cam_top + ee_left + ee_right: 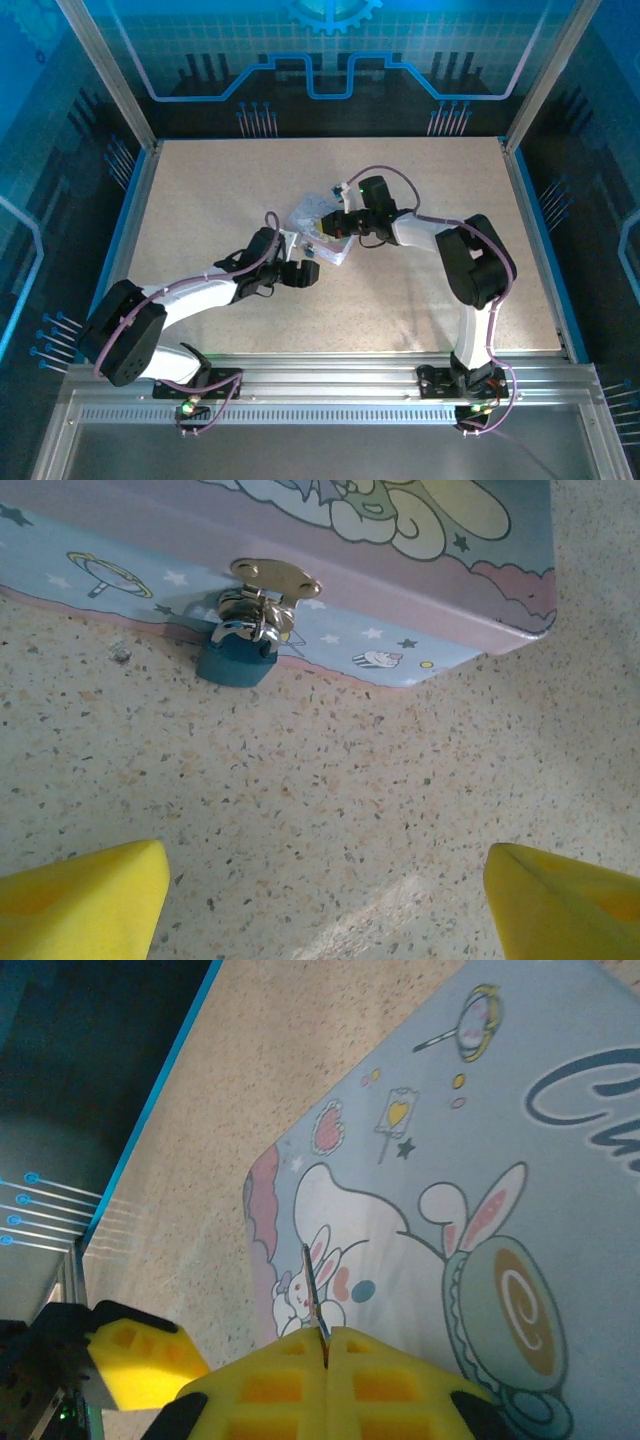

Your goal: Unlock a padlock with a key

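The padlock [237, 660], with a small blue body and a silvery shackle, hangs from the brass hasp [275, 580] on the front wall of the pastel tin box [420, 570]. Its body rests against the table. My left gripper [325, 900] is open a short way in front of the padlock, with bare table between its yellow fingertips [85, 900]. My right gripper [326, 1345] is shut on the key [312, 1285]. The thin blade shows edge-on, sticking out over the box's cartoon lid [450, 1190]. From above, both grippers [300, 272] [335, 225] meet at the box [322, 236].
The tin box sits mid-table on the speckled beige tabletop [420, 300]. Metal posts and blue panels frame the table [140, 200]. One of the left gripper's yellow fingers [140, 1360] shows at the lower left of the right wrist view, close beside the box.
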Available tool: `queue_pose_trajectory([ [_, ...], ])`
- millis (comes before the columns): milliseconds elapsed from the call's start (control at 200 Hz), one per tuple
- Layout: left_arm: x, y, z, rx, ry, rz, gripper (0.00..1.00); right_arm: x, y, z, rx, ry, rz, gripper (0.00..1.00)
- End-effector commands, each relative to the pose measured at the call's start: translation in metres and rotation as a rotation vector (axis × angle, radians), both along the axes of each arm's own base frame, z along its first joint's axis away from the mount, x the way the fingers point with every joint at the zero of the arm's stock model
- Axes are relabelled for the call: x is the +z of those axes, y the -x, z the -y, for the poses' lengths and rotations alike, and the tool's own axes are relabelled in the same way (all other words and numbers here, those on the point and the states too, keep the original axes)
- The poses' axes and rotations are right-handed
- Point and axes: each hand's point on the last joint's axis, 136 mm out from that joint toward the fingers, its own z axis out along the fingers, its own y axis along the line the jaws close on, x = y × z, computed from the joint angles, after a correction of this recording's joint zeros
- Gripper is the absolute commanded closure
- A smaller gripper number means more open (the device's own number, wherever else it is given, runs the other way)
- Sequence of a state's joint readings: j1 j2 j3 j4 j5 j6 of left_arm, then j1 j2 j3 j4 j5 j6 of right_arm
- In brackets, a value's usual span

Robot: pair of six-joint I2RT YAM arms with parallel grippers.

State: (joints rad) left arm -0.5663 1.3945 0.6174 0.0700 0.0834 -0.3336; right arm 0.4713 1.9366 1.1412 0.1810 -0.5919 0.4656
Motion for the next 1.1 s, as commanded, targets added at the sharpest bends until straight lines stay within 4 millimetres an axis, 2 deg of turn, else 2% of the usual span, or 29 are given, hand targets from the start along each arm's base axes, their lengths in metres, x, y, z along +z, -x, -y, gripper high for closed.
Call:
queue_pose_trajectory([
  [0, -0.005, -0.002, -0.001, -0.047, -0.027, 0.048, 0.18, -0.067, 0.058, 0.013, 0.039, 0.145, -0.250, 0.97],
  [225, -0.011, -0.018, -0.008, -0.069, 0.013, 0.083, 0.26, -0.061, 0.056, 0.014, 0.031, 0.151, -0.230, 0.97],
  [350, -0.014, -0.029, -0.013, -0.065, 0.063, 0.102, 0.27, -0.059, 0.055, 0.015, 0.024, 0.153, -0.222, 0.97],
  [750, -0.028, -0.044, -0.007, -0.093, 0.064, 0.106, 0.28, -0.060, 0.053, 0.017, 0.016, 0.158, -0.221, 0.97],
  [1096, -0.035, -0.054, 0.005, -0.121, 0.086, 0.095, 0.36, -0.061, 0.052, 0.016, 0.012, 0.160, -0.223, 0.97],
])
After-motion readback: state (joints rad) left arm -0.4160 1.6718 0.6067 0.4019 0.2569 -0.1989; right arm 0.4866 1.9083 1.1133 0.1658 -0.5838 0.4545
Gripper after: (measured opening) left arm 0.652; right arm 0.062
